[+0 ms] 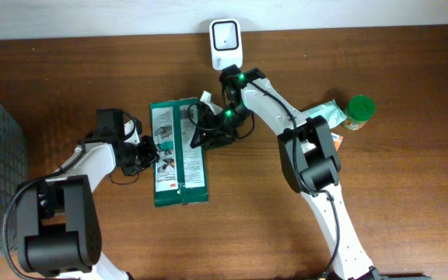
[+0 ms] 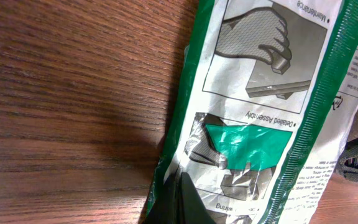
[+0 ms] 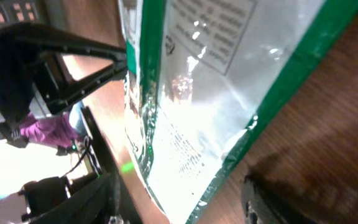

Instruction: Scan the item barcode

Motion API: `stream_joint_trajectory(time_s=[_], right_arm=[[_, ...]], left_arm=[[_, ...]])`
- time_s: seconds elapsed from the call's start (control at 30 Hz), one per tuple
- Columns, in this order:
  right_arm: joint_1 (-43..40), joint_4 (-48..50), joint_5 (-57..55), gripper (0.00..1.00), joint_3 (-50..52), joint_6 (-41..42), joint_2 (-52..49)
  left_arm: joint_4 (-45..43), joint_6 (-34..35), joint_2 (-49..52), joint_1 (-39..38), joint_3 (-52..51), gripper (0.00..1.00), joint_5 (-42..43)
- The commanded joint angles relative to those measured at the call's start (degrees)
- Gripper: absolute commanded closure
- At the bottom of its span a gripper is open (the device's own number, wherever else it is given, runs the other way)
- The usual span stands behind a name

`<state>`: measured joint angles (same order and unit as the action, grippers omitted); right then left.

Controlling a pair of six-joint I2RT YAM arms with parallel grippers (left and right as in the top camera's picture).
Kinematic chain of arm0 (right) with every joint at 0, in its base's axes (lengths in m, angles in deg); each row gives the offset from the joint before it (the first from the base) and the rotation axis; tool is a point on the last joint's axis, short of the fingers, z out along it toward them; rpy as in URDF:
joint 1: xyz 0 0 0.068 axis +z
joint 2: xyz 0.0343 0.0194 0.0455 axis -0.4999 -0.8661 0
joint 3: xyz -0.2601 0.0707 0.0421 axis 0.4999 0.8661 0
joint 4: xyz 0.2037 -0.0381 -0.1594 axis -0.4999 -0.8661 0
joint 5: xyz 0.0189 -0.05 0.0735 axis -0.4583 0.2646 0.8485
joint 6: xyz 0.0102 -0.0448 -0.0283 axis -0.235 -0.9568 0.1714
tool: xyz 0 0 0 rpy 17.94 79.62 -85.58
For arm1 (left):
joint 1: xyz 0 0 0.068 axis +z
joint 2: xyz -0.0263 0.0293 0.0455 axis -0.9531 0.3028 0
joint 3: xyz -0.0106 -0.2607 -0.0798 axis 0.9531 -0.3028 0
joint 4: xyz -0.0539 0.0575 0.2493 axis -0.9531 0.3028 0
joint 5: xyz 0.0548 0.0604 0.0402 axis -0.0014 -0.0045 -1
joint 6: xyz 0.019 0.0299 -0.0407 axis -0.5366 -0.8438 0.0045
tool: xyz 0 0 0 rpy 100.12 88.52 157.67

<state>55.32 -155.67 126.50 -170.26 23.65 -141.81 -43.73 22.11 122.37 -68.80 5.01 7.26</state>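
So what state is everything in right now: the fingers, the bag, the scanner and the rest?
Left fingers: shut on the green bag's left edge.
Right fingers: open, astride the bag's right edge.
Green bag: lying printed side up.
Scanner: standing at the far edge, untouched.
Jar: green lid on.
Teal packet: lying beside the jar.

Package [image 1: 179, 152] on table [image 1: 411, 194], scanner [image 1: 226, 43] behind

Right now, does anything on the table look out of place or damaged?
Nothing is spilled or broken. The green-and-white packet lies slightly askew on the table, its film crinkled near the left tool, which pinches its edge. The right tool stands open around its other edge.
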Motion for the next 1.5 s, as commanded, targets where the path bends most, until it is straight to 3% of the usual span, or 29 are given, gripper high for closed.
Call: stream_joint_trajectory(time_s=[0.0,0.13,0.2,0.3,0.37,0.5,0.57,0.7,0.77,0.93,0.97,1.03,1.1,1.23,1.47], right_arm=[[-1.9,-1.2,-2.1,0.27,0.8,-6.0,-0.2],[-4.0,-4.2,-13.4,0.2,0.8,-7.8,8.9],[-4.0,-4.6,-21.9,0.19,0.8,-3.7,15.0],[-3.9,-5.2,-23.8,0.17,0.8,-0.1,22.4],[-3.9,-7.1,-32.9,0.17,0.8,3.0,28.8],[-3.5,-9.4,-37.9,0.17,2.3,4.9,36.0],[-1.9,-7.7,-41.7,0.17,6.9,7.7,39.2],[1.2,10.7,-43.7,0.17,30.6,13.9,50.5],[1.4,23.3,-41.0,0.02,44.9,18.5,55.6],[1.3,33.6,-20.5,0.02,51.0,20.9,45.8],[1.3,35.4,-18.8,0.07,51.0,22.9,43.2],[1.7,40.1,-17.6,0.29,51.0,28.1,38.8],[2.6,43.4,-19.9,0.36,51.1,32.4,37.1],[6.7,49.4,-27.5,0.38,51.2,39.3,34.6],[7.7,52.9,-26.5,0.37,51.3,43.8,28.7]], left_arm=[[0.7,-1.2,3.3,0.2,-1.4,1.0,-5.4],[0.7,-1.2,3.3,0.2,-1.4,1.0,-5.4],[0.7,-1.2,3.3,0.2,-1.4,1.0,-5.4],[0.5,-1.1,3.3,0.2,-1.4,1.0,-5.4],[0.5,-1.1,3.3,0.2,-1.4,1.0,-5.4],[0.1,-1.1,3.3,0.2,-1.4,1.0,-5.4],[0.1,-1.1,3.3,0.2,-1.4,1.0,-5.4],[0.0,-1.2,3.3,0.2,-1.4,1.0,-5.4],[0.0,-1.2,3.3,0.2,-1.4,1.0,-5.4],[-0.4,-1.1,3.3,0.2,-1.4,1.0,-5.4],[-0.6,-1.1,3.3,0.2,-1.4,1.0,-5.4],[-1.0,-1.1,3.3,0.2,-1.4,1.0,-5.3],[-1.0,-1.1,3.3,0.2,-1.4,1.0,-5.2],[-1.0,-1.1,3.3,0.2,-1.4,1.0,-5.1],[-0.2,-1.1,3.3,0.2,-1.4,1.0,-4.7]])
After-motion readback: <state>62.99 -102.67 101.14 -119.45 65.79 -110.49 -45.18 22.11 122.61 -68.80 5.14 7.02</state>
